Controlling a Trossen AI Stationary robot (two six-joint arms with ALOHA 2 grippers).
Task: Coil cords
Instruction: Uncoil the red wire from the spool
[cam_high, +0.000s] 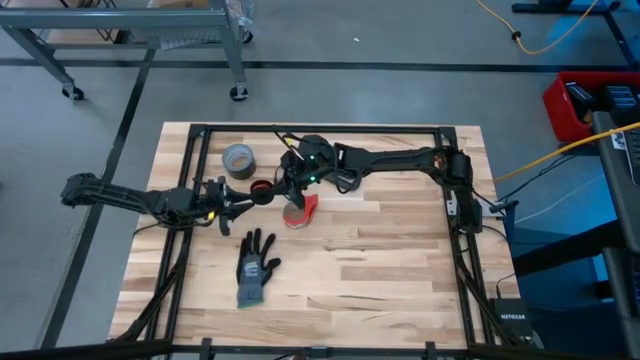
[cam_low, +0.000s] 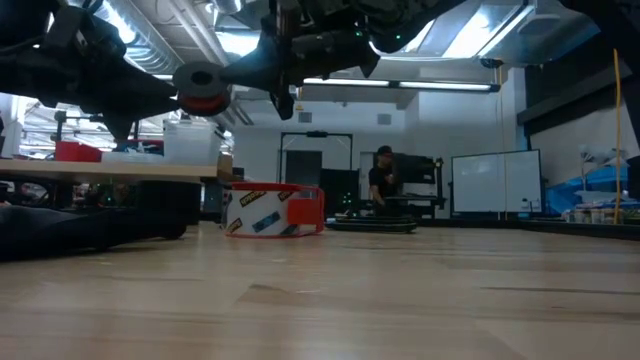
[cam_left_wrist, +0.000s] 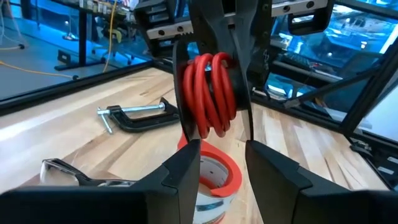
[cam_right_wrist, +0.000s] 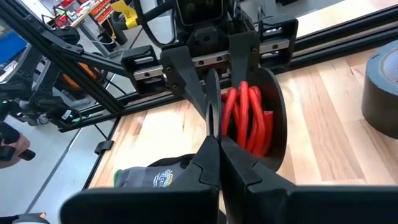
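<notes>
The wooden tabletop carries, from largest to smallest, a dark glove lying flat near the front, a grey duct-tape roll toward the back left, and a red-edged tape ring below the spot where the 2 arms meet.

The left gripper reaches in from the left, and the right gripper comes from the right rear; both hang above the tabletop.

The red cord is wound into a tight coil of several turns, held up in the air between the 2 grippers, not on the tabletop. In the left wrist view the coil sits just ahead of the left fingers, in line with the gap between them; those fingers are spread apart and released, not touching the coil. In the right wrist view the coil shows just beyond the right fingers, which are clenched together tip to tip; what they pinch cannot be told. Behind the coil a black clamp lies on the tabletop.
</notes>
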